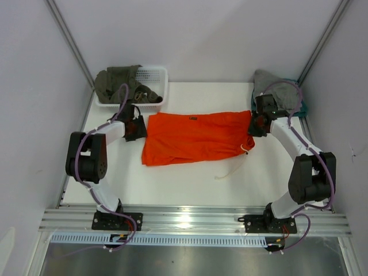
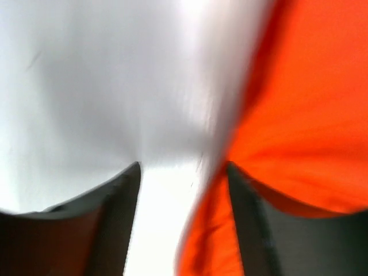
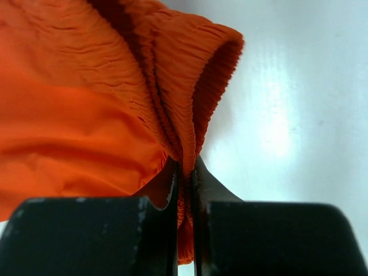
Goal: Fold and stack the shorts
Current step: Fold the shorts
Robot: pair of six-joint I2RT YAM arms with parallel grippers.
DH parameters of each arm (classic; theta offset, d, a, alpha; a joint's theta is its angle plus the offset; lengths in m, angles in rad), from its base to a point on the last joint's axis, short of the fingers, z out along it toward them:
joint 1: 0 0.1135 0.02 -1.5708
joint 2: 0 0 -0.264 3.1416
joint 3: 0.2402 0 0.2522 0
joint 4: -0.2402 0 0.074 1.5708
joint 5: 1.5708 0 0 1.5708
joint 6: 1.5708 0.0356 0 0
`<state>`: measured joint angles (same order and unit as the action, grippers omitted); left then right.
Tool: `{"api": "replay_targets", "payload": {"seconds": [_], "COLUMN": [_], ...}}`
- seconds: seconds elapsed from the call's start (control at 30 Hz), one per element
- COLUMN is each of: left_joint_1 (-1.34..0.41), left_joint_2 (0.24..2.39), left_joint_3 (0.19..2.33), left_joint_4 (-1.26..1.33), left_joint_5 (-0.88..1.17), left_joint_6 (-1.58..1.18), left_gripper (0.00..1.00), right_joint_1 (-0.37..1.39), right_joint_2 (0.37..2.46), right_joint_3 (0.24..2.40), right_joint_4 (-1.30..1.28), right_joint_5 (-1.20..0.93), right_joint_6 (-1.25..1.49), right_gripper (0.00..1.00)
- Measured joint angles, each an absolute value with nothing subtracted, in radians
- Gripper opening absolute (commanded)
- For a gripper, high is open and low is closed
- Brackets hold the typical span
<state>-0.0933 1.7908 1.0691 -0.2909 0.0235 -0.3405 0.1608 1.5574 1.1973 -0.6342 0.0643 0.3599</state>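
The bright orange shorts (image 1: 195, 138) lie spread flat in the middle of the white table, waistband to the right, with the white drawstring (image 1: 232, 169) trailing toward the front. My right gripper (image 1: 253, 124) is shut on the gathered waistband (image 3: 190, 86), and the fabric is pinched between its fingers (image 3: 185, 172). My left gripper (image 1: 138, 127) is at the left leg edge of the shorts. In the blurred left wrist view it is open (image 2: 183, 178), with the orange hem (image 2: 213, 230) lying between the jaws close to the right finger (image 2: 247, 218).
A white basket (image 1: 156, 73) holding an olive-green garment (image 1: 118, 80) stands at the back left. Grey (image 1: 269, 80) and teal garments are piled at the back right corner. Side walls close in on both sides, and a metal rail (image 1: 195, 218) runs along the near edge.
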Motion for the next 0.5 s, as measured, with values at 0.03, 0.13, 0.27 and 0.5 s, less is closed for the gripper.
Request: {"api": "replay_targets", "payload": {"seconds": [0.03,0.13,0.27,0.5], "left_joint_1": [-0.093,-0.093,-0.093,-0.179], "left_joint_2": [1.776,1.715,1.605,1.423], "left_joint_3": [1.056,1.016,0.962,0.855], "left_joint_4": [-0.285,-0.270,-0.230,-0.110], "left_joint_5": [0.008,-0.025,-0.026,0.006], "left_joint_6": [-0.344,-0.361,-0.387,-0.472], "left_gripper": [0.72,0.83,0.85,0.85], "right_joint_1": [0.154,0.145,0.156,0.193], "right_joint_2": [1.567,1.598,1.615,1.639], "right_joint_3": [1.212,1.253,1.285,1.372], "right_joint_4": [-0.656,-0.702,-0.740,-0.796], "right_joint_5": [0.073,0.099,0.109,0.119], "right_joint_6": [0.350,0.326,0.308,0.286], "right_gripper": [0.00,0.00,0.00,0.00]}}
